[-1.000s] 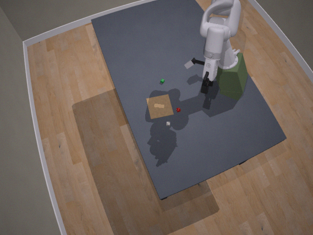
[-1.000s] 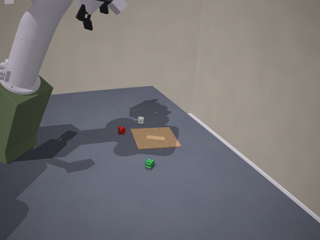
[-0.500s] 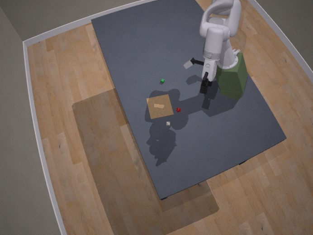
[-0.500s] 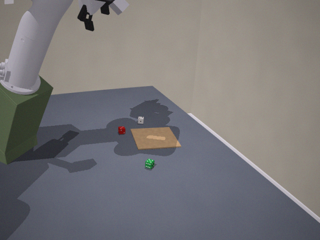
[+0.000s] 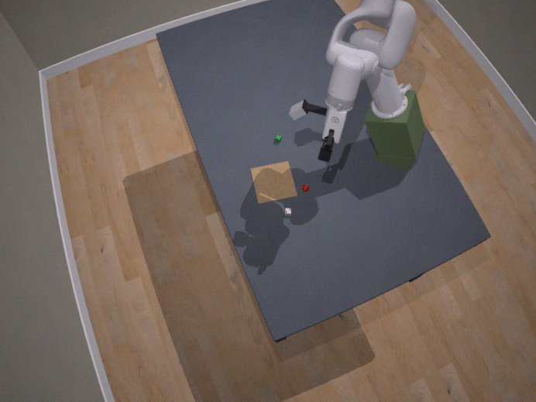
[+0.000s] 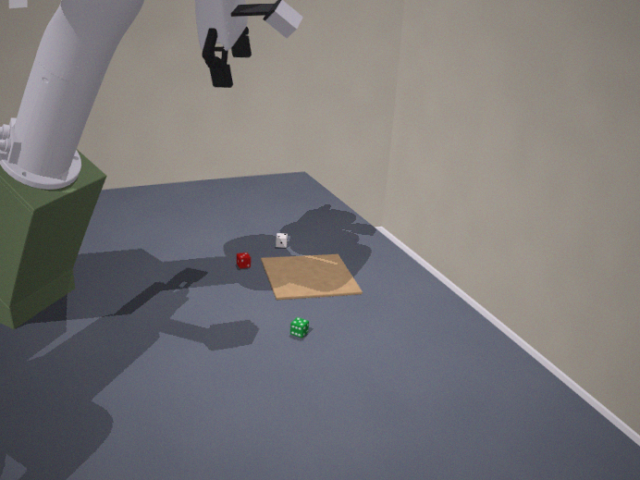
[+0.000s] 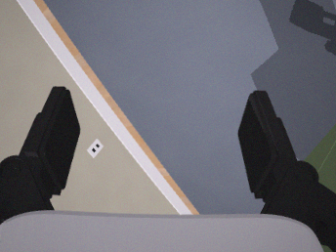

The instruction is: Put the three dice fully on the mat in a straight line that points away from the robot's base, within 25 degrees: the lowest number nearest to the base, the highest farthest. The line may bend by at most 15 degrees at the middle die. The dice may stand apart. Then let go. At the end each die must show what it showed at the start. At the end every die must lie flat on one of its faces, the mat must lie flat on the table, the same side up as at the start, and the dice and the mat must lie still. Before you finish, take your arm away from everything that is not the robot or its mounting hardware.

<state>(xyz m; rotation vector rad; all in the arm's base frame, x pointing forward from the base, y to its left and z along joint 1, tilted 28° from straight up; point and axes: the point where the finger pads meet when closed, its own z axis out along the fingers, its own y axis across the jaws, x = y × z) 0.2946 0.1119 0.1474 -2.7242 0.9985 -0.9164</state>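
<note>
The tan square mat [image 5: 273, 186] [image 6: 314, 282] lies flat on the table. A green die [image 5: 277, 138] [image 6: 299, 326] lies off the mat, above it in the top view; its upper face shows several pips. A red die [image 5: 305, 187] [image 6: 243, 260] lies just off the mat's edge on the base side; its top number is too small to read surely. A white die [image 5: 287, 211] [image 6: 281, 240] lies off the mat, below it in the top view; its top seems to show two pips. My gripper [image 5: 325, 152] [image 6: 232, 69] [image 7: 159, 109] is open and empty, high above the table, between base and mat.
The arm stands on a green pedestal [image 5: 393, 138] [image 6: 47, 245] at the base side of the dark table [image 5: 357, 249] [image 6: 426, 405] [image 7: 171, 56]. The arm's shadow falls over the mat and around the red and white dice. The table's far edge runs beyond the mat.
</note>
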